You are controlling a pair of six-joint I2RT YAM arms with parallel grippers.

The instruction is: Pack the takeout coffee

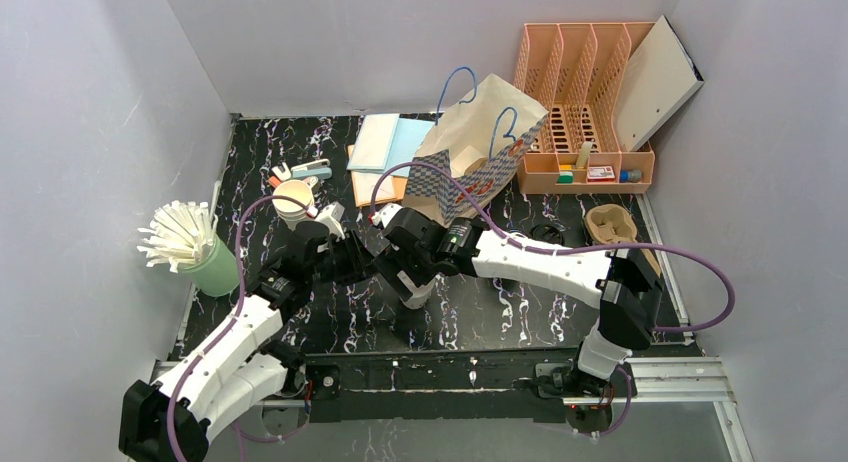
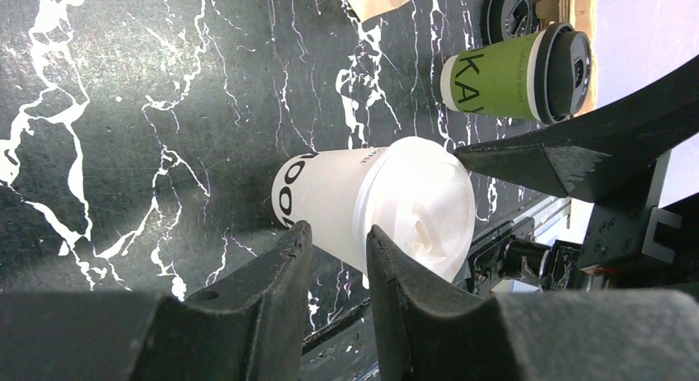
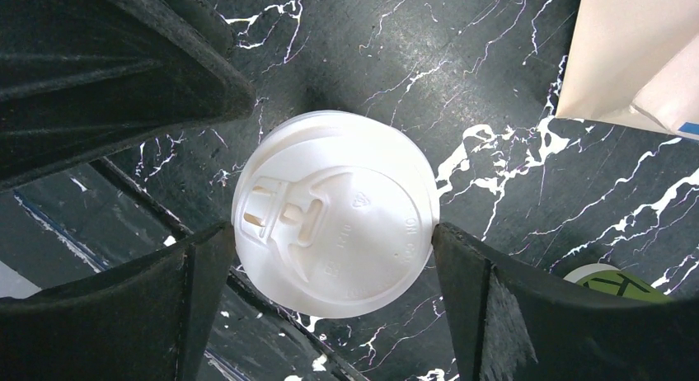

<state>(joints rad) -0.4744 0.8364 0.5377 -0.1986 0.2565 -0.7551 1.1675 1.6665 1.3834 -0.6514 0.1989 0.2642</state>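
Observation:
The takeout coffee (image 2: pixel 494 77), a green paper cup with a black lid, stands on the marbled black table beyond the white cup; in the right wrist view only its edge (image 3: pixel 614 284) shows. A white cup with a white lid (image 2: pixel 371 204) stands near the front edge. My right gripper (image 3: pixel 330 229) hangs open over that lid (image 3: pixel 334 212), one finger on each side of its rim. My left gripper (image 2: pixel 338 234) is slightly open beside the white cup's wall, with nothing in the narrow gap. In the top view both grippers (image 1: pixel 355 254) (image 1: pixel 410 274) meet over the white cup (image 1: pixel 420 294).
A patterned paper bag (image 1: pixel 480 152) with blue handles stands open at the back. A stack of cream cups (image 1: pixel 293 200) and a green straw holder (image 1: pixel 212 270) sit left. A cardboard cup carrier (image 1: pixel 610 225), a loose black lid (image 1: pixel 545 232) and an orange organizer (image 1: pixel 585 92) are right.

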